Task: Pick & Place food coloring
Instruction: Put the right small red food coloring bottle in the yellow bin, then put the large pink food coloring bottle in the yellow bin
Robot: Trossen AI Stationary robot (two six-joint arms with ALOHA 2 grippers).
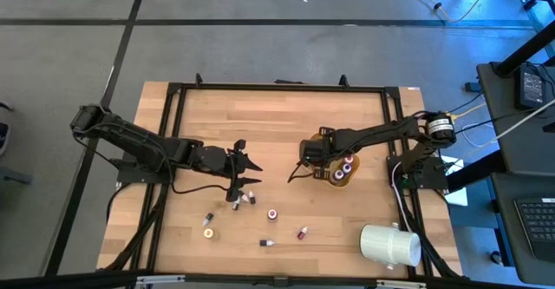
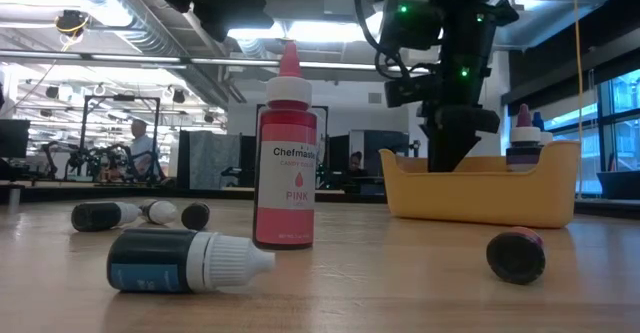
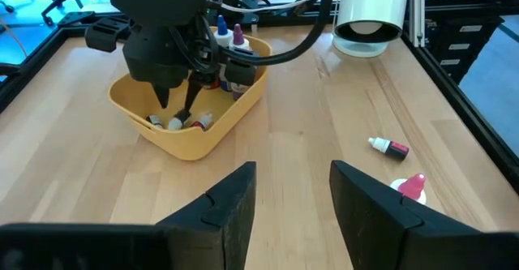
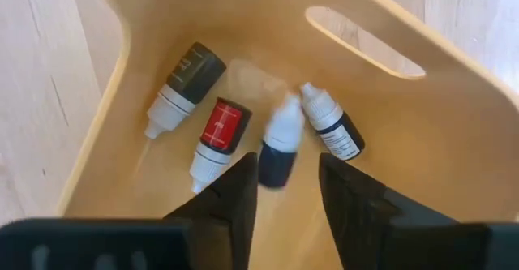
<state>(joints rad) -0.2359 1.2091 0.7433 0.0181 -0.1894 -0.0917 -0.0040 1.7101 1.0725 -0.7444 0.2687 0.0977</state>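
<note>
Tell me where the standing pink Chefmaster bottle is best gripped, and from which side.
Grip the pink bottle on its straight, labelled body, just under the shoulder, coming down from above with one finger on each side. It stands upright, so the body offers parallel walls; the pink cap tapers to a point and would likely slip.

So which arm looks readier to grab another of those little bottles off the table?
The left, probably. The left gripper hangs open just beside the loose bottles on the table, empty. The right gripper is down inside the yellow bowl, open above the bottles already dropped there.
</note>
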